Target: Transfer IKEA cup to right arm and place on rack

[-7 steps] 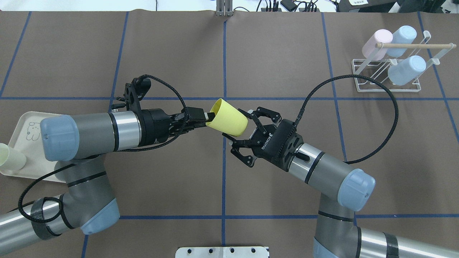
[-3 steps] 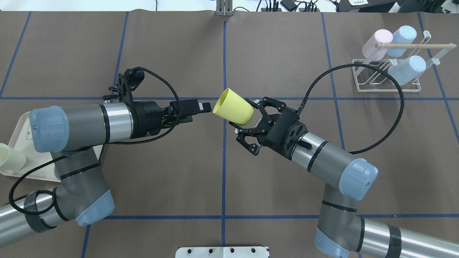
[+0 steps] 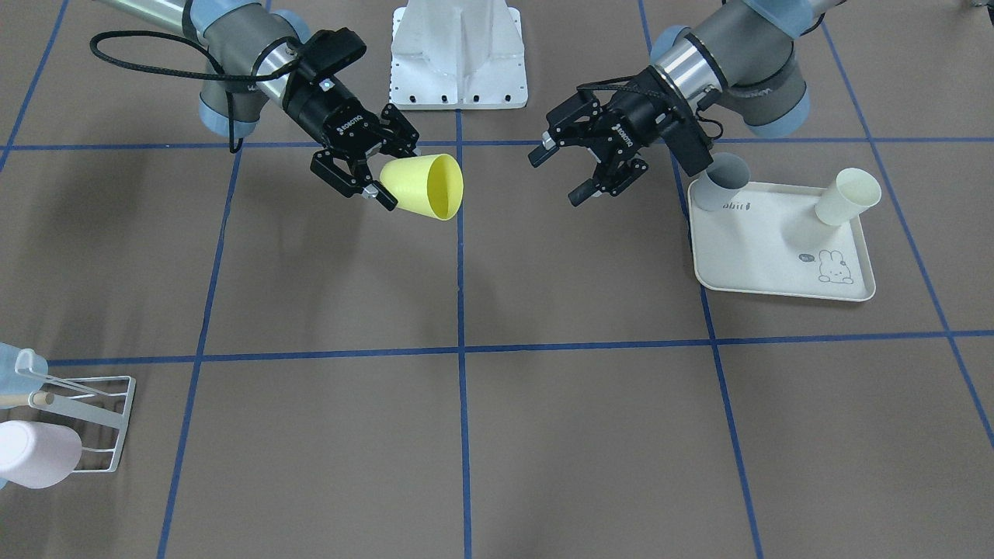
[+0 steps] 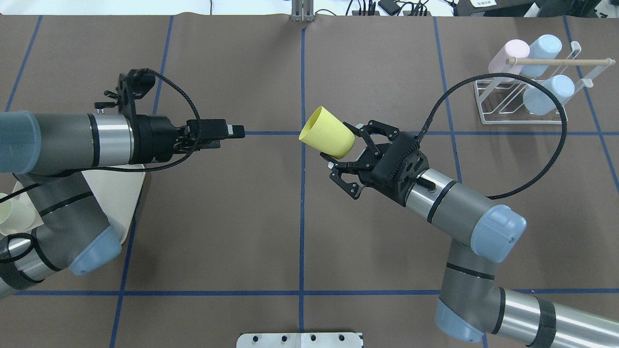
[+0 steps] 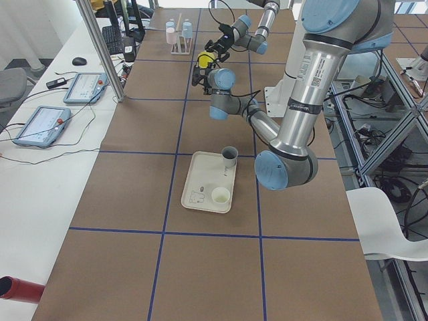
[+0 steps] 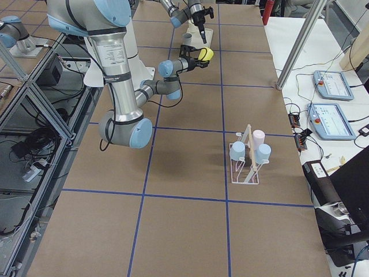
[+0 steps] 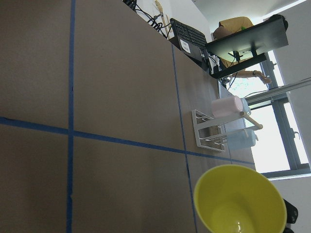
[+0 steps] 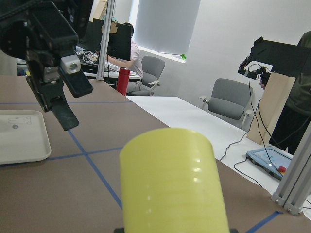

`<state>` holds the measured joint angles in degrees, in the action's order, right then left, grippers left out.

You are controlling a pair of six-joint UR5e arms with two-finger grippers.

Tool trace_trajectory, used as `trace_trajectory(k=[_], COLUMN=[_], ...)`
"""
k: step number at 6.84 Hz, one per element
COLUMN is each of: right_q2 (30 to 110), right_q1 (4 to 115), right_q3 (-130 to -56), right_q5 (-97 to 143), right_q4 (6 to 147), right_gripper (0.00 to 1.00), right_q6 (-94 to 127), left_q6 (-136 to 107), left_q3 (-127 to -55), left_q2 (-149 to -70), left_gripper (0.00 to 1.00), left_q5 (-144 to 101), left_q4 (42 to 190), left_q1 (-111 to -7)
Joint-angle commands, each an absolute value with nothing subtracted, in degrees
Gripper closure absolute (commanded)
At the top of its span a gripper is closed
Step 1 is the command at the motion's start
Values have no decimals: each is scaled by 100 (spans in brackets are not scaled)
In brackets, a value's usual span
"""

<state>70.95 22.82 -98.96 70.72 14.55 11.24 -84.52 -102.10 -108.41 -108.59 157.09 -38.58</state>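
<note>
Overhead exterior: right tool [image 4: 344,147] grips the yellow cup [image 4: 326,133]; left tool [image 4: 234,131] is spread, empty. The rack [image 4: 478,99] at two o'clock is crowded, so it might bump other cups [image 4: 549,94] there.

You have the yellow cup [image 4: 326,139] held off the counter [image 4: 387,72], near the middle, where two blue tape lines cross. It is a plain tapered tumbler lying on its side. Its open mouth faces the robot's left and is tipped slightly up. The right gripper [image 4: 344,151] has its jaws closed across the cup's base end.

The right arm [image 4: 459,212] is silver-grey with light-blue joint caps. It reaches in from the near right corner, with a black cable looping off its wrist.

The rack [image 4: 522,122] is white wire with a wooden peg. It stands at the far right of the counter, well apart from the cup. It holds a pink cup [image 4: 508,59] and two light-blue cups [image 4: 549,94].
</note>
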Motion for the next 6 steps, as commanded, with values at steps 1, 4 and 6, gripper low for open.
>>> trace_trajectory(k=[1,4,6], right_q2=[7128,7049,7145], right_q1=[2705,3915,4803], right_q3=[-10559,-11645,-11628], right_q5=[7101,7513,7515], right_q4=[3545,7262,8213], right_gripper=[100,100,100], right_q6=[1248,-123,-2326], left_q6=[-8288,-8288,-8288], left_q3=[-10222,-10213,-10230], left_q2=[-10723,-10705,-10696], left_gripper=[0,0,0], left_q5=[-10916,-10890,-10890], left_q4=[15706,15706,15715], left_q1=[-3929,-3920,-3920])
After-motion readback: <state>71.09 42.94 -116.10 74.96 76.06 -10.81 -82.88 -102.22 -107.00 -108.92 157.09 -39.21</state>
